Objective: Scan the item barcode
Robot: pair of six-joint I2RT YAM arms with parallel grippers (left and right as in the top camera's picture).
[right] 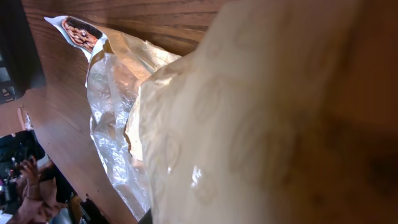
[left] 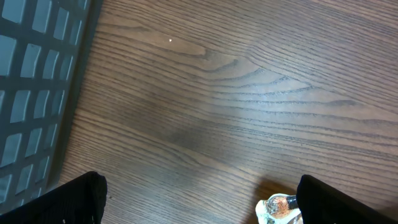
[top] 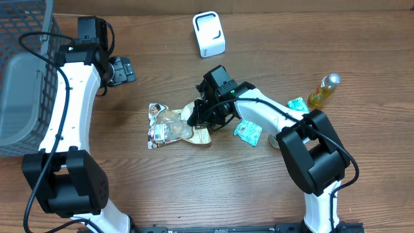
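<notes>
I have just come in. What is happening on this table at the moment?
The right end effector is shut on the edge of a snack bag that lies in the middle of the wooden table. The left end effector is open and holds nothing, parked beside the grey basket. The white scanner stands at the far side, apart from the bag, so the barcode is not yet scanned.

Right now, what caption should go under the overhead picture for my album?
Right gripper pinches the bag; left gripper hangs open near the basket.
</notes>
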